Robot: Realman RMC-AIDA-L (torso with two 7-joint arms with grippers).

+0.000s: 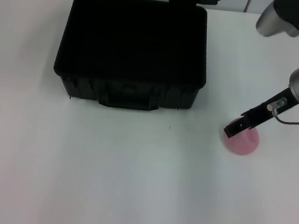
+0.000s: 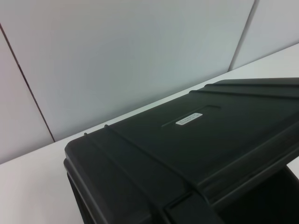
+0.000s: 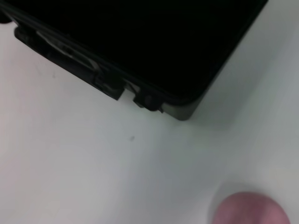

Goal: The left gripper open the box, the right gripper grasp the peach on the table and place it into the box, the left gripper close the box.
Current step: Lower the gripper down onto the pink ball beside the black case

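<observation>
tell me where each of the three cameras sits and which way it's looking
Head view: from the robot's head, looking forward and down at the table, the open box and the peach; the right gripper and its blue-ringed arm show.
Left wrist view: on the left arm above the box, looking across the raised ribbed lid toward a wall; no fingers show.
Right wrist view: on the right arm, looking down at the peach and a front corner of the box; no fingers show.
Shared: the box appears in all three; the peach in head and right wrist.

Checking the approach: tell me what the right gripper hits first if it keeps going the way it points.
Probably the peach: the right gripper points down-left with its tip over the fruit's upper edge. Height above it is unclear.
</observation>
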